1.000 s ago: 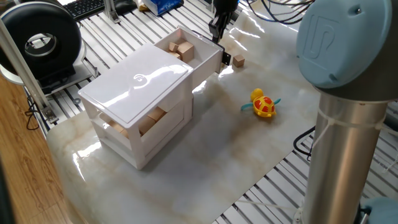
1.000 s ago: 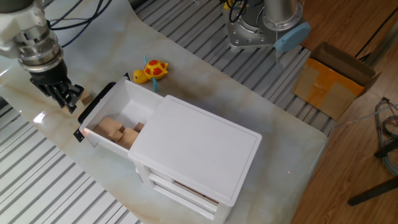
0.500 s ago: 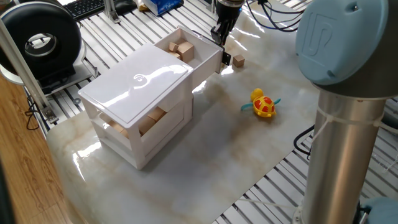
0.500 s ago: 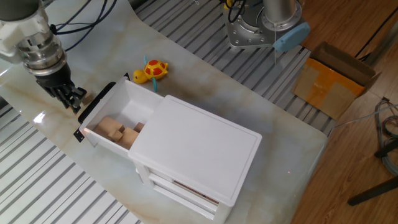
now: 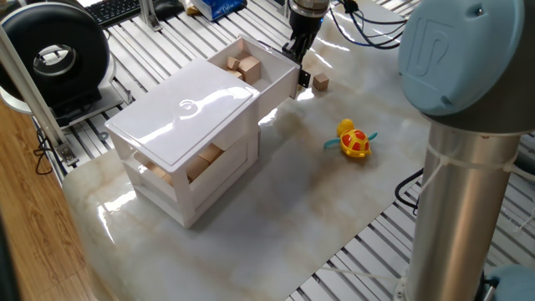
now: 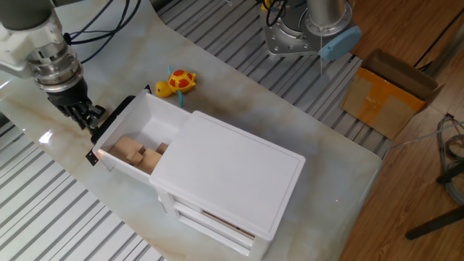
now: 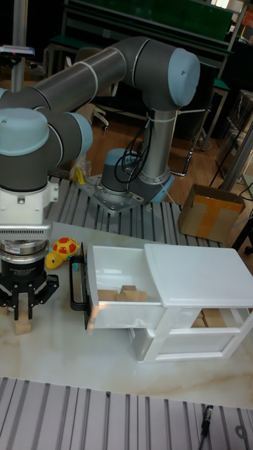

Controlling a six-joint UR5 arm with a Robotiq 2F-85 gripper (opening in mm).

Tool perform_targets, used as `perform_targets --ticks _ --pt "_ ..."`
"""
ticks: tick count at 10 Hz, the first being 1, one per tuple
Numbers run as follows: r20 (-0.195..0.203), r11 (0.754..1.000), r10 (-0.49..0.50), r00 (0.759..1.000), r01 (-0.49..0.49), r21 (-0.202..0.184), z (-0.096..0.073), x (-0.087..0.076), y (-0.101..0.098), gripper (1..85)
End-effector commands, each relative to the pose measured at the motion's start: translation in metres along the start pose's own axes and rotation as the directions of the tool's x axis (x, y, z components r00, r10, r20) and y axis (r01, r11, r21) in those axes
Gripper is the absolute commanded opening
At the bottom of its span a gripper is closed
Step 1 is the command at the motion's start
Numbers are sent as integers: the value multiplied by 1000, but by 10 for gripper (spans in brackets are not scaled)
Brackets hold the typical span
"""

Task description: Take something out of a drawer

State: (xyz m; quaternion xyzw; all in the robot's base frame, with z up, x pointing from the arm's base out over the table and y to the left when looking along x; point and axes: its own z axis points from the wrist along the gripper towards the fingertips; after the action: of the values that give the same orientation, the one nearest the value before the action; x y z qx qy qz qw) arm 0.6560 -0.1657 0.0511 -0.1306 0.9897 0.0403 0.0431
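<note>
Hovering end effector [image 6: 85,116] just beside the open drawer's [image 6: 152,119] front.

A robotics lab: UR5 arm [image 7: 105,84] bolted to slotted aluminium bench [image 5: 167,42].

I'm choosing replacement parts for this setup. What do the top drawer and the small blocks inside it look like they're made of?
The drawer looks like glossy white plastic: smooth walls, and the cabinet lid of the same material shows bright reflections. The blocks look like unfinished light wood: matte tan faces with squared edges, though the grain is too small to confirm.
</note>
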Motion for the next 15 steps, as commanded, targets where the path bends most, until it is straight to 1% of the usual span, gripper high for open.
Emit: perform_targets --ticks 1,2,3,4,6,7,8,9,10,11,12,13,14,15 --pt "11 999 -38 999 38 -17 4 4 1 180" --pt "21 998 -56 998 56 -17 4 3 0 303" --pt "24 998 -62 998 62 -17 5 2 0 447" --pt "24 998 -61 998 62 -19 5 2 0 490" --pt "26 997 -70 997 71 -23 2 2 0 513" --pt "22 997 -77 997 78 -29 -5 5 -2 513" --pt "8 994 -89 996 89 -55 -21 12 -2 517" --pt "-11 993 -86 996 85 -82 -41 21 3 537" --pt "-30 993 -79 996 76 -93 -66 27 7 537" --pt "-46 994 -78 996 74 -79 -85 31 6 487" --pt "-32 994 -107 994 107 -25 -87 26 -10 333" --pt "-39 997 -74 997 73 -23 -85 24 -11 20" --pt "-56 998 -51 997 50 -31 -87 24 -7 13" --pt "-65 999 -41 997 41 -6 -90 25 -12 13"
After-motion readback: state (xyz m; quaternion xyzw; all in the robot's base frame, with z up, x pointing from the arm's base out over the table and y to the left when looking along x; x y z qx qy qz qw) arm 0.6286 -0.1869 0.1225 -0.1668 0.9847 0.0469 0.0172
